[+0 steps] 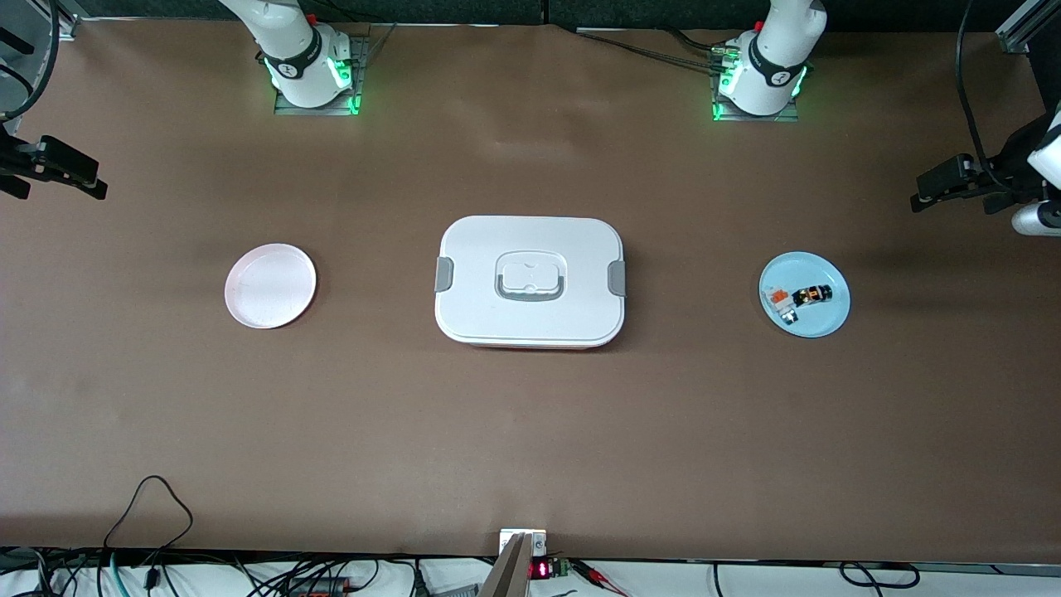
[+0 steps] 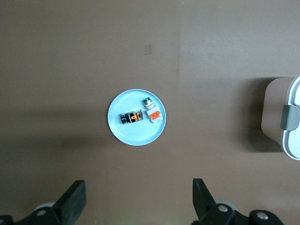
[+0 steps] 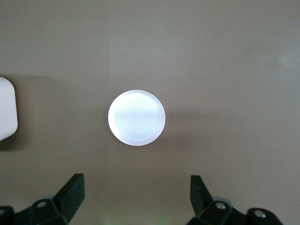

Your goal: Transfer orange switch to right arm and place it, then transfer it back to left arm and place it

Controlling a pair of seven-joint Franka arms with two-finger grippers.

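Observation:
The orange switch [image 1: 812, 294] [image 2: 131, 117], a tiny black block with an orange middle, lies on a blue plate [image 1: 826, 320] [image 2: 136, 135] toward the left arm's end of the table. My left gripper [image 2: 139, 197] hangs high over that plate, open and empty. The white lidded box [image 1: 530, 280] [image 2: 291, 122] stands mid-table between the two plates. High over a bare pink plate [image 1: 270, 285] [image 3: 136, 117], at the right arm's end, my right gripper [image 3: 136, 194] is open with nothing in it.
Beside the switch on the blue plate lie a small white-and-grey piece with an orange top [image 1: 777, 297] [image 2: 154, 115] and a tiny greenish part [image 2: 147, 101]. Cables and a small display [image 1: 539, 569] line the table edge nearest the front camera.

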